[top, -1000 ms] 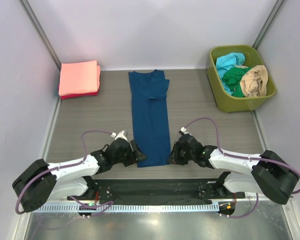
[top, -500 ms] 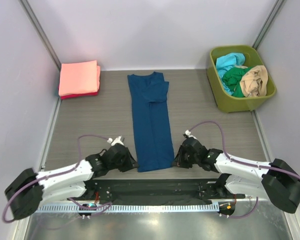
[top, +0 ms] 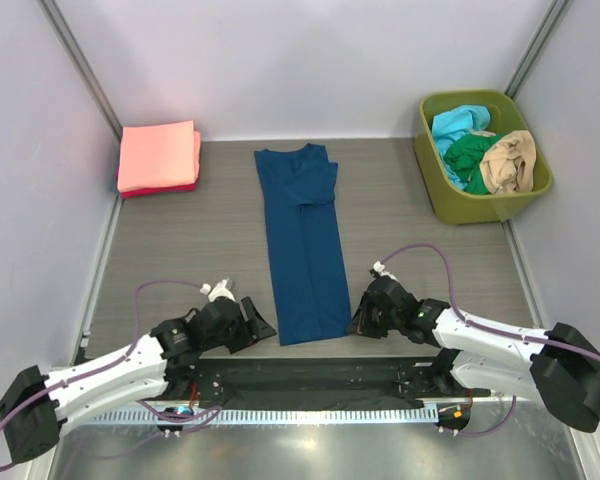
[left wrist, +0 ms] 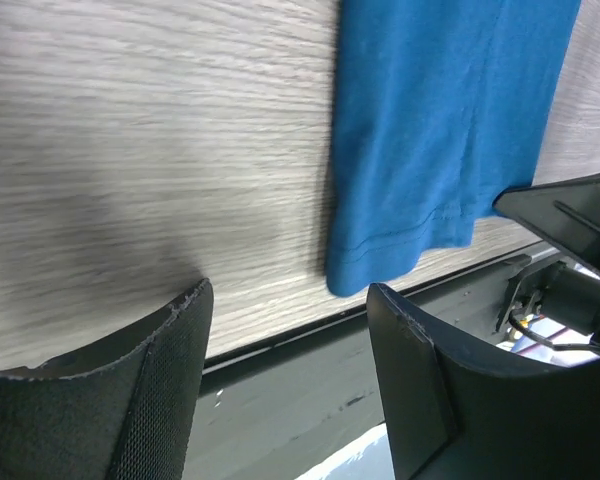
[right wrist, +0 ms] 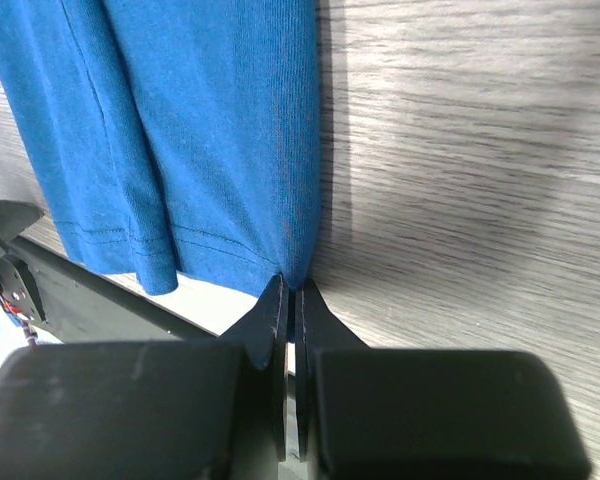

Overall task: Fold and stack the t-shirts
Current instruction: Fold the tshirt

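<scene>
While navy t-shirt (top: 302,245) lies lengthwise, collar far, right claw (right wrist: 291,296) pinches hem, left claw (left wrist: 288,302) apart.

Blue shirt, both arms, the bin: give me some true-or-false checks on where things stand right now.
1. The left fingers grip the blue shirt. False: they are open, beside its near left corner and clear of the cloth.
2. The right fingers are shut on the blue shirt's near right corner. True.
3. The bin holds a cyan shirt, a green shirt and a tan shirt. True.
4. The pink stack lies on top of the blue shirt. False: it sits apart, at the far left corner of the table.
</scene>
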Action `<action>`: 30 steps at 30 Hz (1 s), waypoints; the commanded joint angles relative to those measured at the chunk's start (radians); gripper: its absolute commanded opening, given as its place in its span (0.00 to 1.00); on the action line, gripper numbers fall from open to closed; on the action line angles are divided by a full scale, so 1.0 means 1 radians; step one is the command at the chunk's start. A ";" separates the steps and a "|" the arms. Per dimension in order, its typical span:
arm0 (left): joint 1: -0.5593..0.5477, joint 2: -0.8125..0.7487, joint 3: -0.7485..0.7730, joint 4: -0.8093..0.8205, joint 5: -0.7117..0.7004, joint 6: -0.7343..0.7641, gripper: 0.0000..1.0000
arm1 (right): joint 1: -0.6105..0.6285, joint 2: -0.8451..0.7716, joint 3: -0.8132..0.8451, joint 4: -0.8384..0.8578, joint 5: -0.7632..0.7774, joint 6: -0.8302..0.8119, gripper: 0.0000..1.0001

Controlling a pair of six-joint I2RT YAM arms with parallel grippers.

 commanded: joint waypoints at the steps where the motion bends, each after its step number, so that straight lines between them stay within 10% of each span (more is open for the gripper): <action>1: -0.011 0.101 -0.011 0.123 0.002 0.004 0.64 | 0.014 -0.007 -0.005 -0.040 0.007 0.004 0.01; 11: -0.114 0.356 0.007 0.363 -0.006 -0.027 0.46 | 0.016 -0.013 -0.021 -0.024 0.005 0.021 0.01; 16: -0.144 0.411 0.032 0.384 -0.003 -0.020 0.00 | 0.024 -0.035 -0.025 -0.027 -0.015 0.021 0.01; 30: -0.174 0.173 0.542 -0.365 -0.325 0.074 0.00 | 0.077 -0.121 0.368 -0.398 0.250 0.004 0.01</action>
